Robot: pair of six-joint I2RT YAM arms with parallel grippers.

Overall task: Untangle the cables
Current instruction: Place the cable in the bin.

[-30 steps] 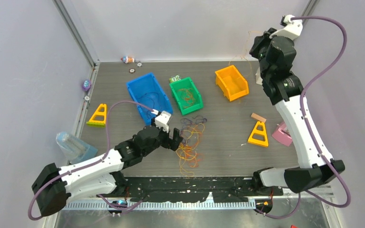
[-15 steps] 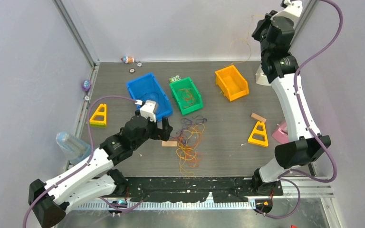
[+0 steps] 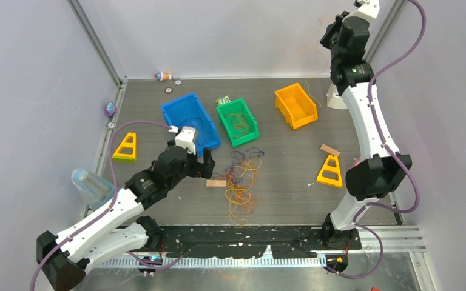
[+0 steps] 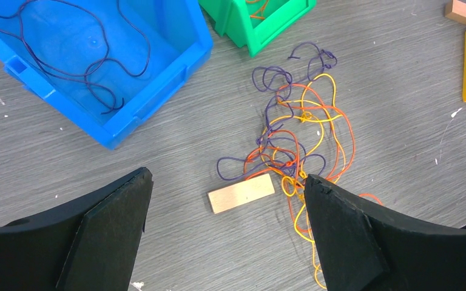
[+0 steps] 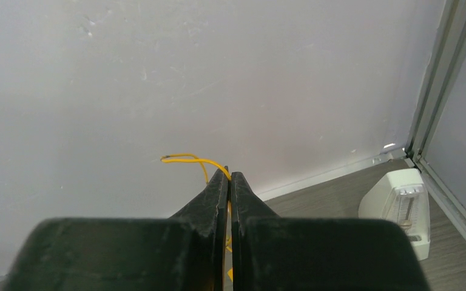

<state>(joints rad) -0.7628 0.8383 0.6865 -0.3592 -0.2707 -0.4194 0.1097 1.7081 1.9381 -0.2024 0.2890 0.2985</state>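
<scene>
L hand (image 4: 226,179) spread wide near cables (image 4: 297,139); R hand (image 5: 229,176) pinching yellow cable (image 5: 188,159) up by wall (image 5: 158,73).

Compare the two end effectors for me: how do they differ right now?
The left end effector is wide open, holding nothing; the right end effector is shut on a thin yellow cable. The left hangs low over the cable tangle on the table; the right is up high by the wall. Both have two black fingers.
</scene>
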